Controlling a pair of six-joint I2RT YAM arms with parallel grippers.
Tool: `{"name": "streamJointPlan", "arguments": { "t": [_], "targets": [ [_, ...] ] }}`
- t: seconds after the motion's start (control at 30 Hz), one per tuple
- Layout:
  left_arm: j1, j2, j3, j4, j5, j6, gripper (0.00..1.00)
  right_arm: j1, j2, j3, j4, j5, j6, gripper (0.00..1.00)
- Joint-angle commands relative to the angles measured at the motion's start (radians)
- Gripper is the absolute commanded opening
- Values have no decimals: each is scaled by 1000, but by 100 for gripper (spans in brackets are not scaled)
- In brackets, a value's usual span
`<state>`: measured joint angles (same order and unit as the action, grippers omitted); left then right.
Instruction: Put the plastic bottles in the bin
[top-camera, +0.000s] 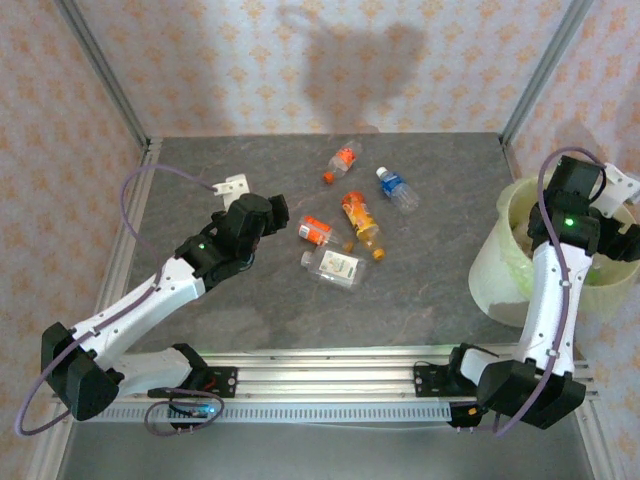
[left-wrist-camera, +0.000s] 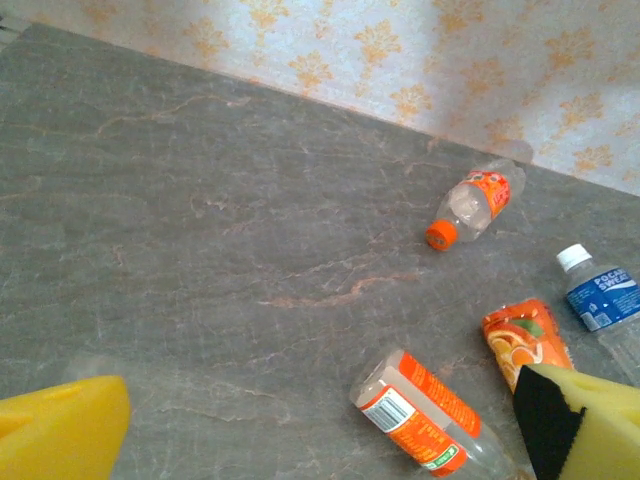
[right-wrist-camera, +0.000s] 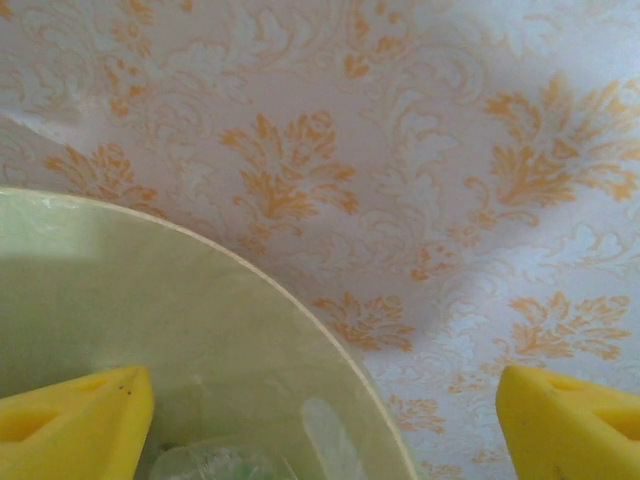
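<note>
Top view: bin (top-camera: 508, 262) sits at the 3 o'clock edge of the table (top-camera: 430, 305). Right gripper (top-camera: 618, 248) hangs over its opening; can't tell the finger state from here. Five lie flat mid-table, all well apart from the bin: orange-cap bottle (top-camera: 344, 160) toward 12, blue-label bottle (top-camera: 397, 189) at its 4 o'clock, juice-print bottle (top-camera: 362, 222) below those, orange-label bottle (top-camera: 315, 230) just beside it at 9, white-label bottle (top-camera: 335, 266) nearest the arms. Left gripper (top-camera: 272, 218) is at 9 o'clock of the orange-label bottle, close, not touching.

Left wrist: yellow fingers (left-wrist-camera: 62, 435) spread wide, one at each bottom corner, nothing between them in view but bare table and the orange-label bottle. Orange-label bottle lies at 5 o'clock, near the right-hand finger. Juice-print and blue-label bottles at 4, orange-cap bottle at 2 near the wallpaper (left-wrist-camera: 420, 60).

Right wrist: fingers (right-wrist-camera: 70, 432) spread wide, holding nothing. Bin rim curves from 9 down to 6, pale green inside wall below it. Some clear plastic (right-wrist-camera: 205, 465) at 6 inside the bin; can't tell what it is.
</note>
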<state>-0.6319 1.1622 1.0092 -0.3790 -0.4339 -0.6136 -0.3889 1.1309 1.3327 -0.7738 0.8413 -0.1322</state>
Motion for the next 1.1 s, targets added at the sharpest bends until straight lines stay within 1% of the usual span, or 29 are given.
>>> {"name": "streamJointPlan", "arguments": {
  "t": [0.0, 0.1, 0.2, 0.27, 0.37, 0.47, 0.53, 0.63, 0.73, 0.83, 0.93, 1.07],
  "targets": [
    [11, -16, -22, -12, -23, -34, 100, -2, 0, 59, -54, 0, 52, 92],
    [14, -18, -23, -18, -20, -47, 100, 7, -9, 92, -93, -44, 103, 99],
    [18, -11, -23, -29, -4, -78, 100, 38, -41, 133, -142, -186, 169, 99],
    [21, -7, -23, -35, 33, -98, 100, 66, -85, 140, -132, -342, 202, 99],
    [21, -15, -43, -8, 88, -139, 100, 98, -151, 123, -72, -580, 277, 99],
    [21, -15, -62, -7, 127, -206, 100, 114, -172, 100, -11, -871, 358, 99],
    [21, -6, -66, -19, 165, -255, 100, 130, -174, 66, 61, -1078, 404, 99],
    [21, 5, -77, -48, 209, -350, 100, 178, -186, -22, 215, -1289, 473, 99],
    [20, 17, -101, -64, 251, -462, 100, 251, -197, -96, 335, -1373, 493, 99],
    [20, 41, -112, -90, 293, -542, 100, 332, -189, -148, 387, -1434, 479, 99],
    [20, 81, -92, -131, 312, -569, 100, 427, -171, -217, 426, -1461, 466, 99],
    [21, 164, -43, -174, 366, -554, 100, 586, -152, -333, 478, -1429, 384, 99]
  ]
}}
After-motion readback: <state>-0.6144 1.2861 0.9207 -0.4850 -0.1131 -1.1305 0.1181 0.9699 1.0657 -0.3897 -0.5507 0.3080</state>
